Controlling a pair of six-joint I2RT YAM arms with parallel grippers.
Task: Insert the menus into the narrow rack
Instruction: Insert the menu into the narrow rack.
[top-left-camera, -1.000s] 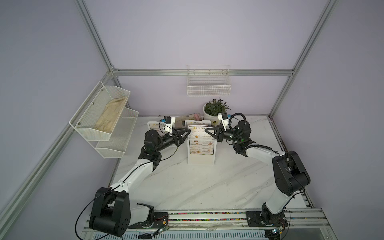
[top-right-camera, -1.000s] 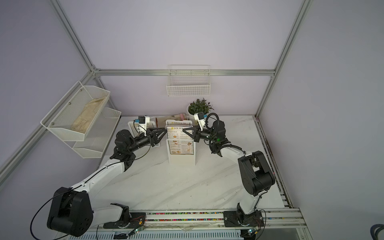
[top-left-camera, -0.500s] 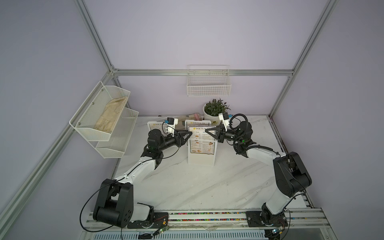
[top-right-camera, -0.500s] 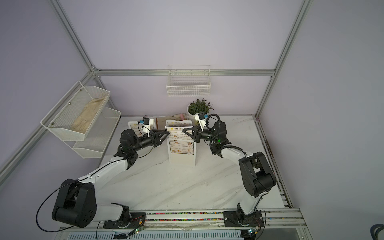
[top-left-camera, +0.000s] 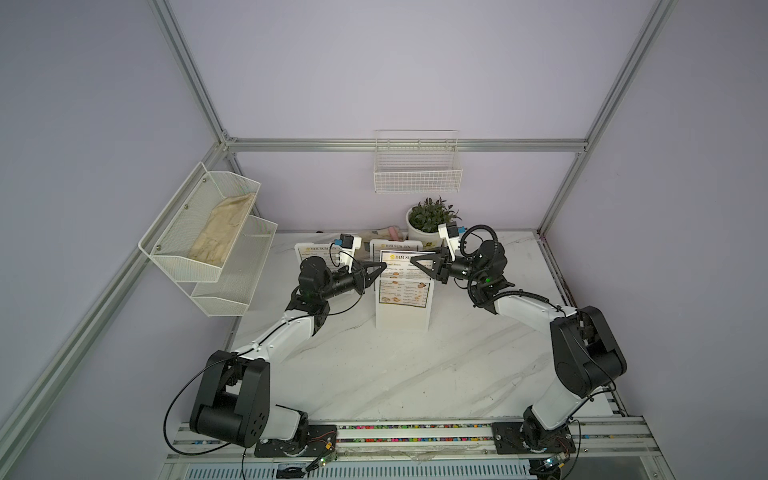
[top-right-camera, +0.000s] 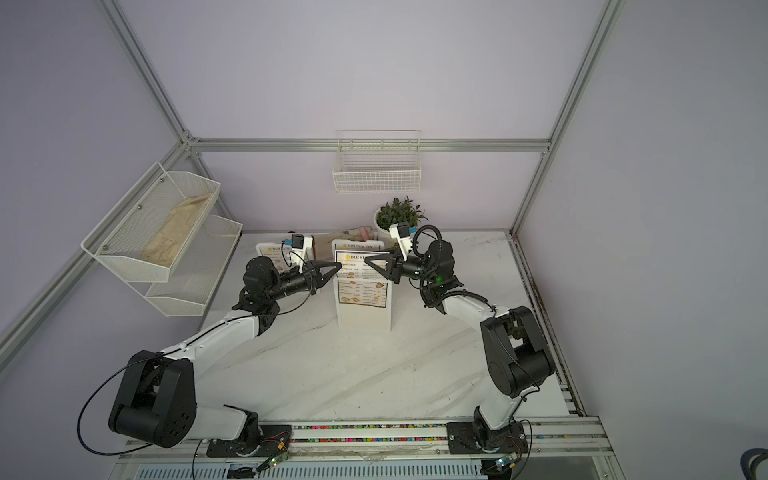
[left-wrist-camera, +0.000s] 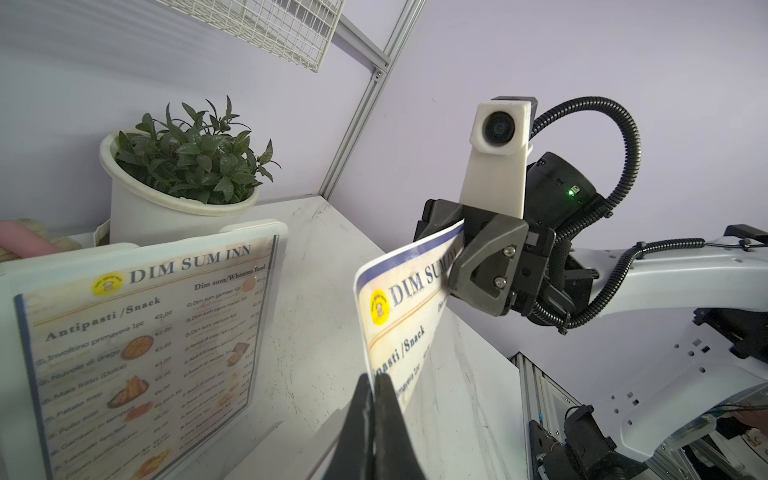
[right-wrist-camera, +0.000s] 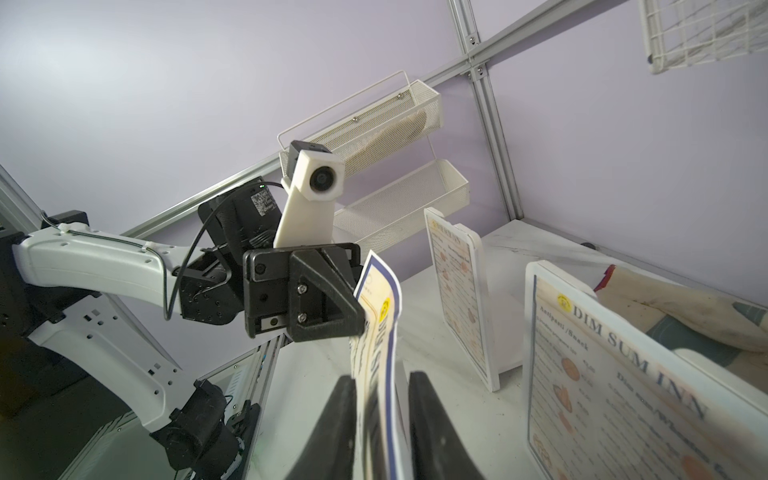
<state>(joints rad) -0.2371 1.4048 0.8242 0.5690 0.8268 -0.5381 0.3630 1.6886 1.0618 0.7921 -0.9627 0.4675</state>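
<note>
One menu (top-left-camera: 402, 286) (top-right-camera: 362, 289), headed "DIM SUM INN", stands upright at the white narrow rack (top-left-camera: 402, 318) (top-right-camera: 365, 320) mid-table. I cannot tell how deep it sits in the slot. My left gripper (top-left-camera: 384, 264) (left-wrist-camera: 375, 378) is shut on the menu's (left-wrist-camera: 399, 316) left upper edge. My right gripper (top-left-camera: 412, 262) (right-wrist-camera: 382, 380) straddles the right upper edge of the menu (right-wrist-camera: 380, 332). Its jaws are open, with a gap at one finger (right-wrist-camera: 422, 399). The sheet bows between the two grippers.
Two more white racks with menus stand behind, one at the back left (top-left-camera: 316, 251) (right-wrist-camera: 457, 291) and one at the back centre (top-left-camera: 395, 246) (left-wrist-camera: 145, 340). A potted plant (top-left-camera: 430, 220) sits by the back wall. Wire shelves (top-left-camera: 216, 241) hang on the left wall.
The left gripper moved right to the menu's edge and shut on it. The right gripper, shut on the menu before, has parted its jaws.
</note>
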